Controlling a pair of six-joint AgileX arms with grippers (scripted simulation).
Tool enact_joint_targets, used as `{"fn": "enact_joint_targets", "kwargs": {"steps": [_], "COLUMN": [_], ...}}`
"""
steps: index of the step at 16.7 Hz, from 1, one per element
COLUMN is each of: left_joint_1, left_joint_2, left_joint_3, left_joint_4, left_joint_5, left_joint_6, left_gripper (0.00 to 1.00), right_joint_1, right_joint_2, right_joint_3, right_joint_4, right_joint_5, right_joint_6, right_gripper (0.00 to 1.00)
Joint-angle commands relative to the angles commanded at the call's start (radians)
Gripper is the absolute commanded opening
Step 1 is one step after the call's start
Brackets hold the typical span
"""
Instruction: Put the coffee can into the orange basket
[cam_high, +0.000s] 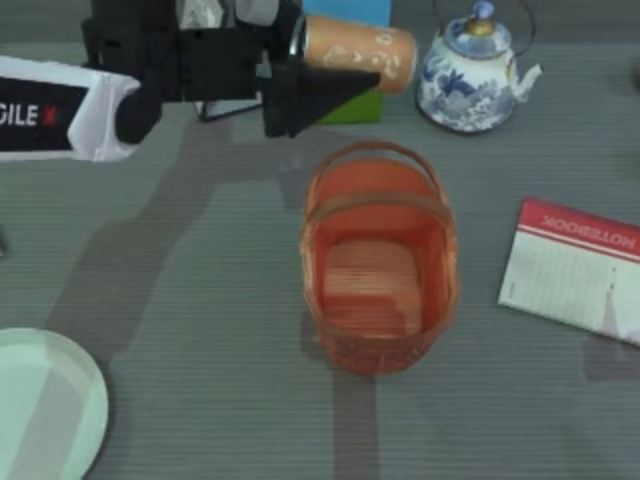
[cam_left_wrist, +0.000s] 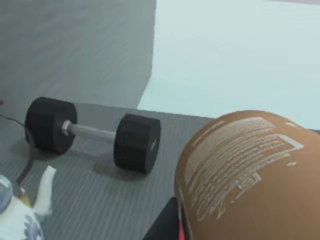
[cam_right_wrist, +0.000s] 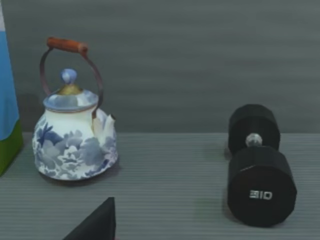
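The tan-brown coffee can (cam_high: 360, 52) hangs on its side above the back of the table, with my left gripper (cam_high: 308, 62) shut on its dark-topped end. In the left wrist view the coffee can (cam_left_wrist: 250, 175) fills the near corner, and one black finger (cam_left_wrist: 165, 225) presses against its side. The orange basket (cam_high: 378, 265) stands empty in the middle of the table, nearer the front than the can, its brown handle arching over it. My right arm is out of the top view. In its wrist view my right gripper (cam_right_wrist: 142, 236) shows one dark finger (cam_right_wrist: 102, 222) with nothing beside it.
A blue-and-green carton (cam_high: 352, 104) stands under the held can. A blue-and-white teapot (cam_high: 470, 70) is at the back right, a red-and-white notebook (cam_high: 575, 265) at the right edge and a pale green plate (cam_high: 40, 410) at the front left. A black dumbbell (cam_right_wrist: 257, 170) lies to the right of the teapot.
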Motion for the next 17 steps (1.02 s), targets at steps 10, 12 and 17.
{"fn": "enact_joint_targets", "kwargs": {"steps": [10,12,17], "left_joint_1": [-0.001,0.0,0.013], "left_joint_2": [-0.038,-0.005,0.145], "left_joint_3": [-0.041,-0.049,-0.106], "left_joint_4": [0.109,0.146,0.376], "left_joint_5": [0.077,0.08,0.083], "left_joint_6": [-0.023,-0.023,-0.027], "left_gripper": [0.0,0.0,0.0], "right_joint_1": [0.0,0.0,0.0], "right_joint_2": [0.0,0.0,0.0], "right_joint_3": [0.0,0.0,0.0], "right_joint_4": [0.0,0.0,0.0], "right_joint_5": [0.0,0.0,0.0], "right_joint_6": [0.0,0.0,0.0], "right_gripper": [1.0,1.0,1.0]}}
